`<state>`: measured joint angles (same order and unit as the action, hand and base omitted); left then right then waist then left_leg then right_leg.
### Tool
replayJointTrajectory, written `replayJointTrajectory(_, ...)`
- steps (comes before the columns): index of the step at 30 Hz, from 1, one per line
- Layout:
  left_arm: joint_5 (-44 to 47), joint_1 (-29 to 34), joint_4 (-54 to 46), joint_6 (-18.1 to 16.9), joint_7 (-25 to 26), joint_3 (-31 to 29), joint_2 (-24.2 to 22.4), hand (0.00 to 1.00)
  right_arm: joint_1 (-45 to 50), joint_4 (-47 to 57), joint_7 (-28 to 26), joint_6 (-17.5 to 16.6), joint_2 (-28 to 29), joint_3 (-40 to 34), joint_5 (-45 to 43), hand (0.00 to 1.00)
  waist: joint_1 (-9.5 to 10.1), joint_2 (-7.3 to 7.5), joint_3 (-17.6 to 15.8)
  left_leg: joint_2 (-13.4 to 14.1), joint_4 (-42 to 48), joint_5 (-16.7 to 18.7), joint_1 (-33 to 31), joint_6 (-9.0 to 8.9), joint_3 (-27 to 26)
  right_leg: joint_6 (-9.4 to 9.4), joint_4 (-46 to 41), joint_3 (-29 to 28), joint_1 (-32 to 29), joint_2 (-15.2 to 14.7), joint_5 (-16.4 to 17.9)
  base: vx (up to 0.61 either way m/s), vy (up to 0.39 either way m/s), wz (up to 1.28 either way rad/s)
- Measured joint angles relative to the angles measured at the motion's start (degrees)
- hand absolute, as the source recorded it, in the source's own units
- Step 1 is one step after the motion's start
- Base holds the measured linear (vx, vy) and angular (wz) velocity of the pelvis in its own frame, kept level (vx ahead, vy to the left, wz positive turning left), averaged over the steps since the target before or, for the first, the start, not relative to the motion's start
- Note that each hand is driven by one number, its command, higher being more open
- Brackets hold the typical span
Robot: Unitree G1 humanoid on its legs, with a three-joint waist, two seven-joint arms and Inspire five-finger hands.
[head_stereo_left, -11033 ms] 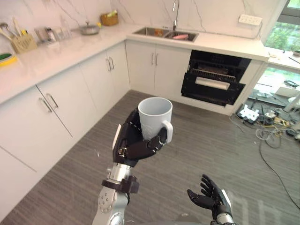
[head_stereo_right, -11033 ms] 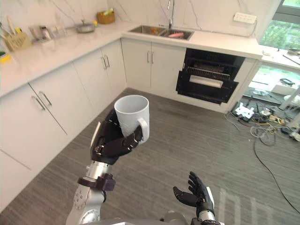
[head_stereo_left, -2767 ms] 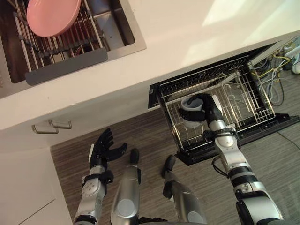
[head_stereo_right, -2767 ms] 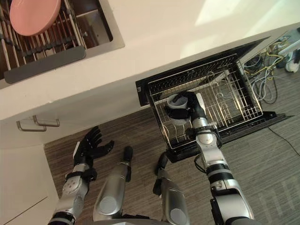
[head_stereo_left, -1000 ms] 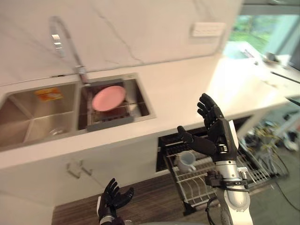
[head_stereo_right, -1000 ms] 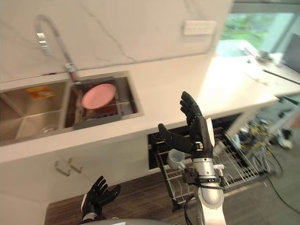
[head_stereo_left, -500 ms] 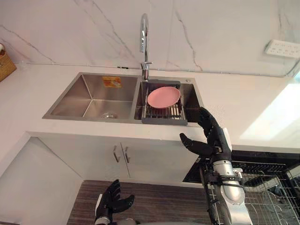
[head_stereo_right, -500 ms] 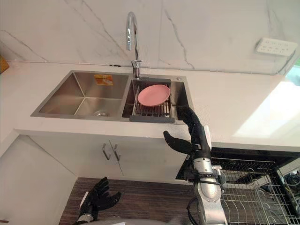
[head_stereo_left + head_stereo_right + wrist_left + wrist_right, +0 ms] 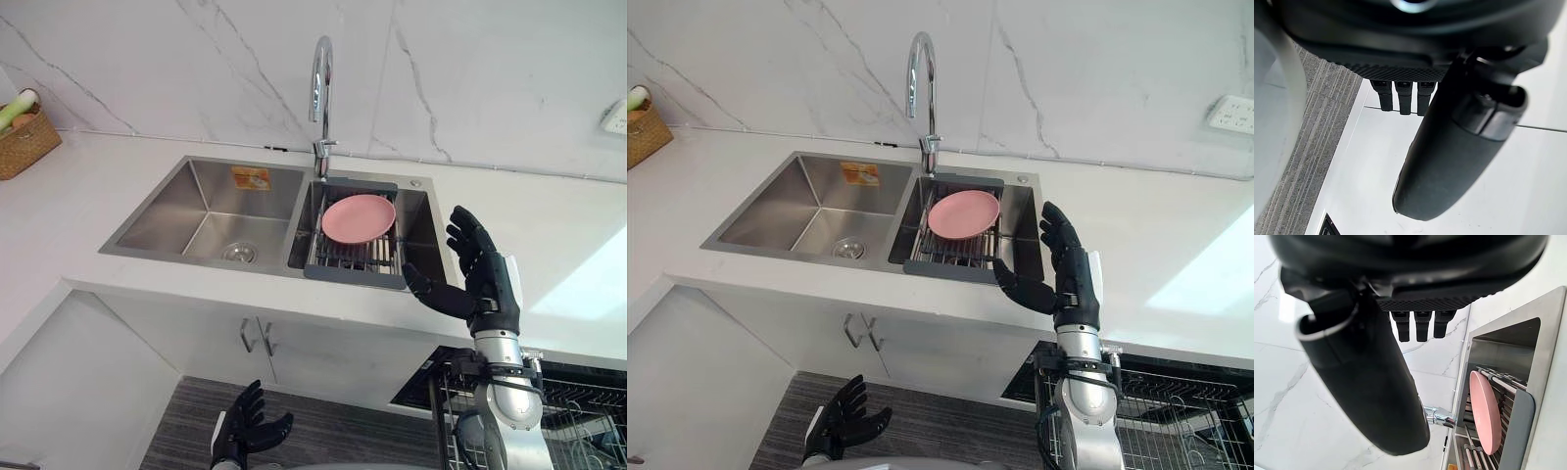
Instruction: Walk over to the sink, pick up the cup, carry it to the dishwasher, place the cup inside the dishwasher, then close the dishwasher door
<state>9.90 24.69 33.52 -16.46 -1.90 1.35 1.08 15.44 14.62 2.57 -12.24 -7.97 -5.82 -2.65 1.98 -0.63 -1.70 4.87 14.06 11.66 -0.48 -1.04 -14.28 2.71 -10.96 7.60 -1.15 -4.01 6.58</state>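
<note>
My right hand [image 9: 485, 284] is raised before the counter edge, beside the sink [image 9: 157, 211], fingers spread and holding nothing. Its wrist view shows straight fingers [image 9: 1415, 325] and the thumb [image 9: 1366, 382] with nothing between them. My left hand [image 9: 240, 441] hangs low over the floor, open and holding nothing; its fingers [image 9: 1400, 98] are straight in its wrist view. The dishwasher stands open at the lower right, its wire rack [image 9: 1176, 401] pulled out below the counter, behind my right forearm.
A pink plate [image 9: 358, 215] lies on a dark drain rack [image 9: 353, 259] in the sink's right basin, under the tall faucet [image 9: 318, 88]. A wicker basket [image 9: 24, 137] stands at the counter's far left. White cabinet doors [image 9: 196, 343] close off the space below the sink.
The camera has shifted, so the sink looks larger and sits lower in the picture. My right hand has risen and stays open, fingers spread about as wide as before. The left hand has come down low.
</note>
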Motion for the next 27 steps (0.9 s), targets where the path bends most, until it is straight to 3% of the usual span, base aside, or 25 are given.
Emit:
replayJointTrajectory(4,0.04,-0.09,0.32,-0.04,0.03,-0.34,-0.03,0.9,0.0,-0.02,0.0,0.0,0.09,0.05,0.04,0.9,0.02,0.2,0.15,-0.16,-0.86,-0.32,0.18,0.06,-0.36,0.04,0.04,-0.33,-0.34,-0.07,-0.02,0.0,0.0,-0.03)
replayJointTrajectory(13,0.45,-4.58,10.1,-0.62,3.43,-4.75,1.38,0.9,-3.6,-7.77,0.34,0.96,-0.8,0.74,5.38,0.9,-0.65,0.09,1.06,-1.9,-11.55,-6.16,4.78,-0.33,-0.13,0.23,6.19,0.67,2.2,-0.06,-3.13,0.01,-0.005,0.03)
replayJointTrajectory(27,0.87,-4.62,13.88,0.75,6.74,-9.71,5.08,0.9,-15.36,-18.7,0.57,2.37,-10.76,2.87,16.55,0.9,-1.25,-0.06,-0.98,-2.06,-13.86,-8.02,5.01,-0.53,1.78,0.1,12.5,2.99,4.93,0.65,-6.35,-0.01,-0.009,0.06)
